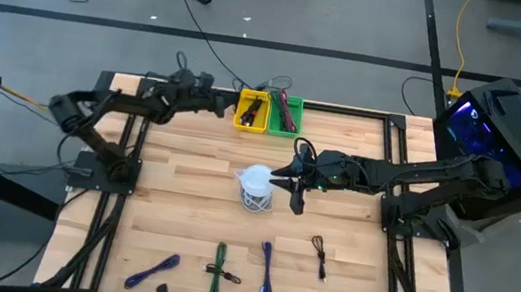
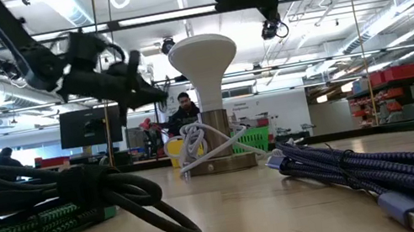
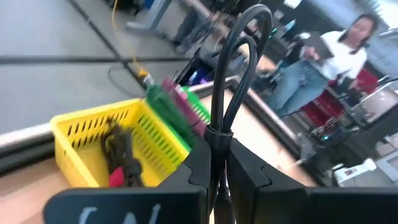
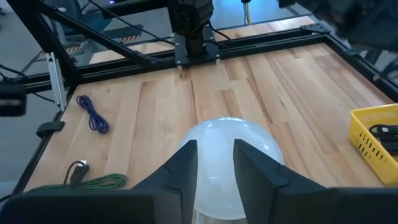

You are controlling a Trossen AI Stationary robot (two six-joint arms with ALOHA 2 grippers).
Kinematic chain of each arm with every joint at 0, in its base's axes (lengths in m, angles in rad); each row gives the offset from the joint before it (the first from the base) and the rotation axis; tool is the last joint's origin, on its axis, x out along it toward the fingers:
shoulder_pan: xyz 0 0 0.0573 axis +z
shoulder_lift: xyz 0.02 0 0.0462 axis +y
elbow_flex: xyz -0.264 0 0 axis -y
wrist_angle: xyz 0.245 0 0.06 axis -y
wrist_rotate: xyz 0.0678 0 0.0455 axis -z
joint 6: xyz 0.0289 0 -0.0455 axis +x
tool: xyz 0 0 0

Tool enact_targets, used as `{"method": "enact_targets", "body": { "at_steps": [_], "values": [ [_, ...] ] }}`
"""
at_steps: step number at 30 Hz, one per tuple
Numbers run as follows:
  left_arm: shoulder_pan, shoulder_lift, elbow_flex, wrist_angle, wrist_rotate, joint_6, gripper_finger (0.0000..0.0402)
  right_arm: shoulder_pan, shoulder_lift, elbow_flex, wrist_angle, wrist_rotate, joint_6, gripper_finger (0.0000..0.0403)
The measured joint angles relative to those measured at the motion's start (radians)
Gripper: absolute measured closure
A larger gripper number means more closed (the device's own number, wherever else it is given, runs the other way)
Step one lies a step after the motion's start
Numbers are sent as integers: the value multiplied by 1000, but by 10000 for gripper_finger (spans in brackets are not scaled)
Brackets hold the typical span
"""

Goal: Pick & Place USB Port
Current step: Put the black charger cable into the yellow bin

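Black cable [image 3: 233, 68] pinched in left pincer [image 3: 214, 165], hanging just short of yellow basket [image 1: 251, 112] at counter [image 1: 179, 226] 12 o'clock; drop not yet made. Right pincer [image 4: 214, 165] spread, hovering over white lamp [image 1: 256, 181] mid-counter. Judged partway: some cables already binned, six more [image 1: 267, 268] lie loose at 6 o'clock.

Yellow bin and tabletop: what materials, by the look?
Yellow bin: likely moulded plastic, with slotted walls and an even, slightly glossy colour. Tabletop: wood, butcher-block style, with pale glued strips and visible grain under a smooth finish. Left gripper holds a black cable near the bin.
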Motion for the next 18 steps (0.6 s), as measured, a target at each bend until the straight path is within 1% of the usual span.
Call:
{"method": "enact_targets", "body": {
  "at_steps": [7,11,15,18],
  "values": [
    [0,151,77,1,-25,-35,373,0,0,0,-9,2,0,296],
    [0,207,106,7,-44,-59,373,0,0,0,-9,2,-4,296],
    [0,237,128,-11,-46,-69,373,0,0,0,-9,2,-4,296],
    [0,239,134,-48,-67,-69,373,0,0,0,-9,2,-4,296]
  ]
}}
